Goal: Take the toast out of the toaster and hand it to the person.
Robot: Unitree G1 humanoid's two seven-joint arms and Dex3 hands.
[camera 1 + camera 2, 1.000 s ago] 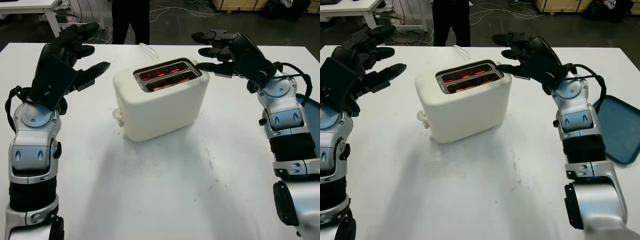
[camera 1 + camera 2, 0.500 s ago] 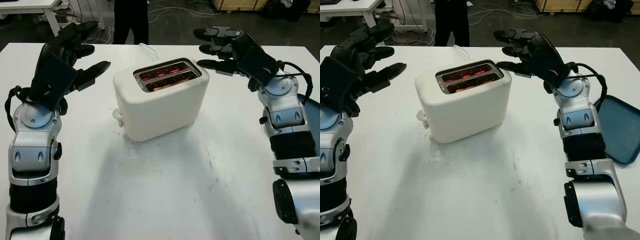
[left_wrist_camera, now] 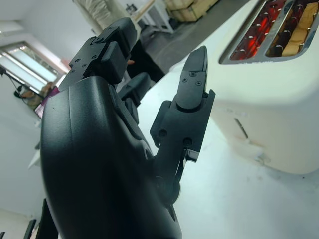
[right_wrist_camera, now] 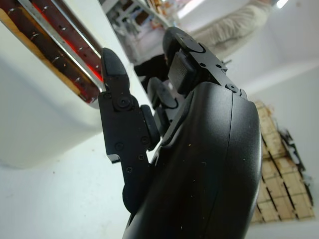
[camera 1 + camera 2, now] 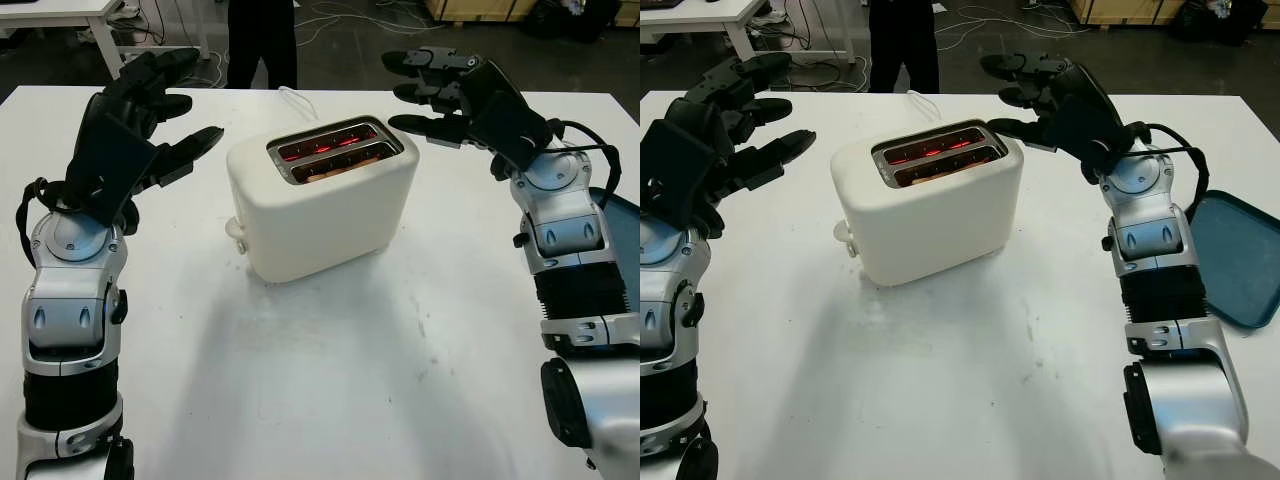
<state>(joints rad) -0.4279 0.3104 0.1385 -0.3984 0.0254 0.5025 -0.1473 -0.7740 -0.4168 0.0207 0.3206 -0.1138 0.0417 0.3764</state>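
On the bench right in front of us sits the toaster, and the toast is down in the nearer slot, only its brown top edge showing between elements that glow red. So we reckon it's not popped up yet, and nothing is in hand. Our left hand hovers off the toaster's left side, open and holding nothing, well apart from the casing. Our right hand hangs just past the toaster's right top corner, also open and empty, its lowest finger near the slot end but not touching as far as we can tell. A person stands at the far edge of the bench, right behind the toaster, so the hand-off should be a short reach forward. As for handling: toast is light and stiff but brittle, and probably hot, so we'd go easy. We'd pinch the top edge near its middle, faces between the fingers, and lift straight up so it doesn't catch the slot wires. Squeeze too hard and it'll crack. A blue tray sits off to our right, out of the way.
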